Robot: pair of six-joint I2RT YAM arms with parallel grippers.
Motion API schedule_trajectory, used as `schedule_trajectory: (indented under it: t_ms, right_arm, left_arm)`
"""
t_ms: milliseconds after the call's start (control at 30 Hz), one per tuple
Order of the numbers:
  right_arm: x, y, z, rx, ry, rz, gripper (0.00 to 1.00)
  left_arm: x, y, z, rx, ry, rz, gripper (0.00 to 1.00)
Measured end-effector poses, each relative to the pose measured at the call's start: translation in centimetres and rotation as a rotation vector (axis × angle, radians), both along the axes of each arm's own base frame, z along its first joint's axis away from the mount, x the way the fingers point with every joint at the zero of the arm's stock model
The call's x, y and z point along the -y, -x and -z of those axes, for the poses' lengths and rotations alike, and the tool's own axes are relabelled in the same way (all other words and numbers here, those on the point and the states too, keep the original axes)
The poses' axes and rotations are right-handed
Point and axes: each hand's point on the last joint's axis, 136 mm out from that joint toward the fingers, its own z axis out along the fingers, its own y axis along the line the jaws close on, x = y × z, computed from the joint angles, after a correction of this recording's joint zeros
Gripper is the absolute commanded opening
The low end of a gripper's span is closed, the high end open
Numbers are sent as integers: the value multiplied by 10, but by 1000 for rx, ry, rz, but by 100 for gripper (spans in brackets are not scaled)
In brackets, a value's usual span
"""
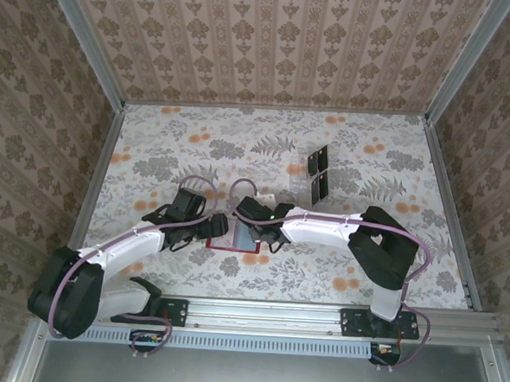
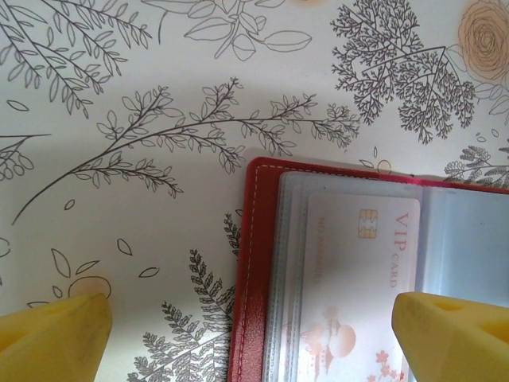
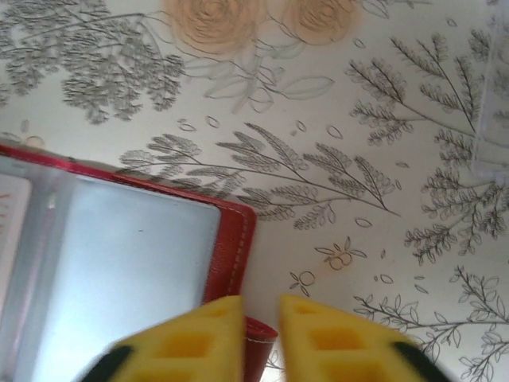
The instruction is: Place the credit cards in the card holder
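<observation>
Now: wallet open, right gripper closing by its edge

The red wallet [image 1: 241, 240] lies open on the tabletop [image 1: 396, 156]. The right gripper [image 3: 261, 310] is closing by the wallet's right red edge. The left gripper [image 2: 254, 338] hangs released over the wallet's left half, where a pale VIP card [image 2: 362, 263] sits sleeved. Dark cards [image 1: 317, 188] stand in a clear rack [image 3: 495, 95] beyond the wallet.
</observation>
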Motion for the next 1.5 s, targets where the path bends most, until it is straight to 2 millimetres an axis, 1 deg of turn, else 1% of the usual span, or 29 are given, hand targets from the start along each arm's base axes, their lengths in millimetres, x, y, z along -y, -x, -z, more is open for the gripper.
schedule_trajectory:
  t_ms: [100,200,333,400,467,567,667,833,1033,1300,1400,1500]
  right_arm:
    - [11,6,11,-15,23,9,0]
    - [23,8,17,-26,39,23,0]
    - [32,7,16,-20,30,41,0]
    - [33,6,11,-10,10,47,11]
    - [30,5,6,2,-22,49,17]
    - [26,7,1,8,-76,51,18]
    - [22,11,0,0,-133,50,17]
    - [11,18,10,-35,-232,59,18]
    - [0,22,23,-70,-318,77,18]
    - [-3,19,25,-72,-343,100,18]
    - [-3,19,25,-74,-348,102,18]
    - [-3,18,25,-79,-356,102,17]
  left_arm:
    - [3,1,1,-4,7,12,100]
    - [9,0,-1,1,20,28,100]
    - [17,-3,-3,11,41,46,100]
    - [20,-5,-2,13,46,52,100]
    - [22,-5,0,7,48,57,100]
    - [25,-5,4,-1,48,65,100]
    - [29,-6,6,-1,52,74,100]
    - [31,-6,7,0,50,79,100]
    - [40,-5,6,12,62,106,100]
    - [42,-5,4,19,66,109,100]
    - [44,-6,0,29,77,101,100]
    - [48,-7,-15,73,120,93,100]
